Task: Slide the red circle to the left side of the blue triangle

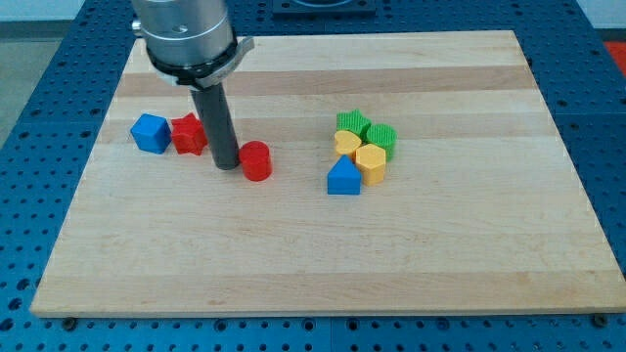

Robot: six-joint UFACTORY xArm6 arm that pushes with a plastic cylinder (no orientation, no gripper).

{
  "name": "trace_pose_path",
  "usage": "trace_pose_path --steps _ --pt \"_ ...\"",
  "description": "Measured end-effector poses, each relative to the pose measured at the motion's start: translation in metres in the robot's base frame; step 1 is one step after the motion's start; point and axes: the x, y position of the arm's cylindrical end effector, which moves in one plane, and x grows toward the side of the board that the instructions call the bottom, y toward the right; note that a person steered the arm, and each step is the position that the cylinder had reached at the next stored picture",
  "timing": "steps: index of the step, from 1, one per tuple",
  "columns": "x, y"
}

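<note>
The red circle point(256, 160) lies on the wooden board point(323, 244), left of centre. The blue triangle point(343, 178) lies to its right, at the bottom of a cluster of blocks. My tip point(225, 166) rests on the board just left of the red circle, touching or nearly touching it. The rod rises from the tip to the arm at the view's top.
Above the blue triangle sit a yellow heart point(347, 145), a yellow hexagon point(372, 162), a green star point(352, 124) and a green circle point(382, 138). A blue cube point(150, 132) and another red block point(188, 134) lie left of my tip.
</note>
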Motion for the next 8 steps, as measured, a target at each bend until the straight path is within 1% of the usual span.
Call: trace_pose_path --steps 1,3,7,8 --pt "0.000 0.021" --pt "0.000 0.042" --pt "0.000 0.039" --pt "0.006 0.039"
